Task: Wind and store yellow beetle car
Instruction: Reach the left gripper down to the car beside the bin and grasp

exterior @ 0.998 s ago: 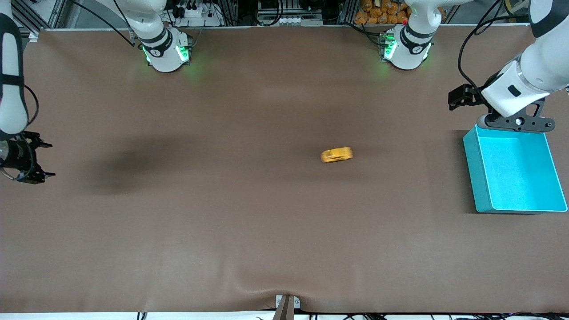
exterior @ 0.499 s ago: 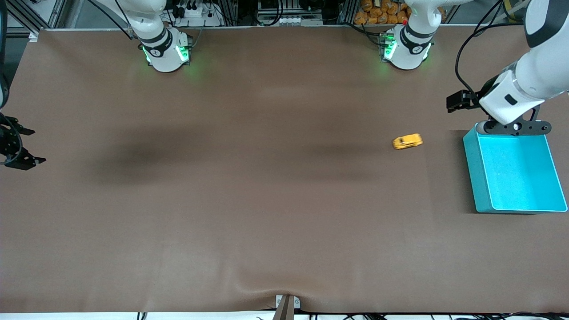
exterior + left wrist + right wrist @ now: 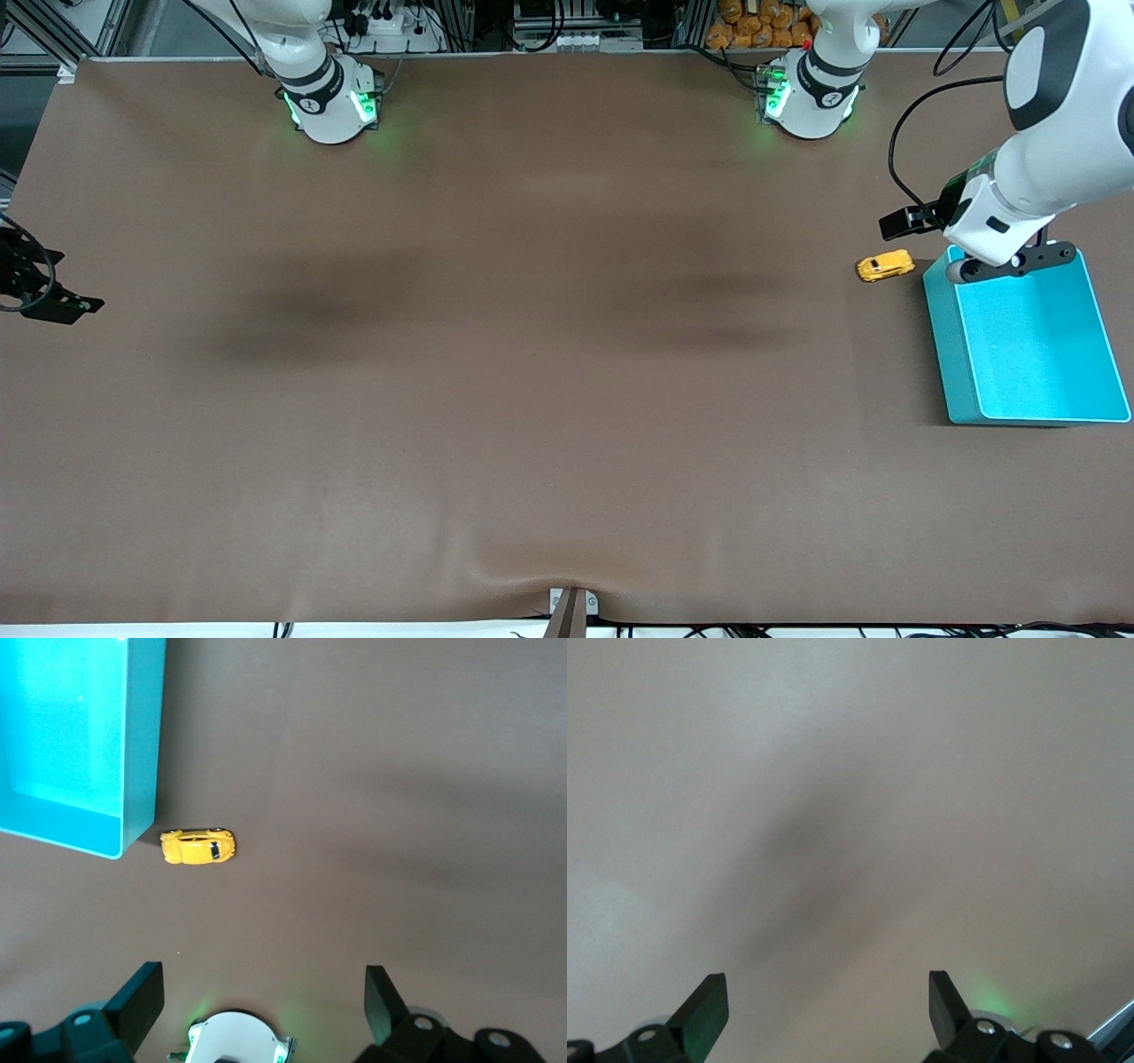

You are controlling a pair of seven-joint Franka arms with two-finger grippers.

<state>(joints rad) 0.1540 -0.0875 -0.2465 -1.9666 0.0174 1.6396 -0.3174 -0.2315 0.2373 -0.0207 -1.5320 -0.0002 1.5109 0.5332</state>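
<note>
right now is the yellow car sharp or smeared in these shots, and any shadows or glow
Front view: the yellow beetle car is crisp beside the turquoise bin; broad soft shadows cross the table; green lights glow at both bases. Left wrist view: the car is sharp. Right wrist view: pale cloth, one diffuse shadow band.

A brown counter (image 3: 532,399) carries two things. The yellow beetle car (image 3: 884,266) sits just beside the turquoise bin (image 3: 961,372).
</note>
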